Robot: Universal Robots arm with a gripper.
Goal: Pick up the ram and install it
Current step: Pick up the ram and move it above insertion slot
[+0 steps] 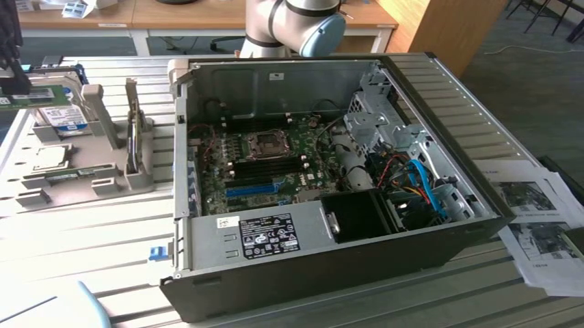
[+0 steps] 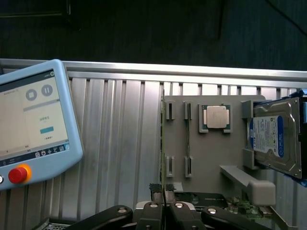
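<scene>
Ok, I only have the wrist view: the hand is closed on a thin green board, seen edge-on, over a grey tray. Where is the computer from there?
Observer: The open computer case sits to the exterior view's right of the grey tray. Its side is off and the motherboard faces up.
Operator: Is the hand anywhere near it?
Observer: No. The hand holds the RAM stick at the exterior view's far left, above the tray and well apart from the case.
Operator: And where is the arm mounted?
Observer: Its base stands beyond the case, at the top of the exterior view.
</scene>
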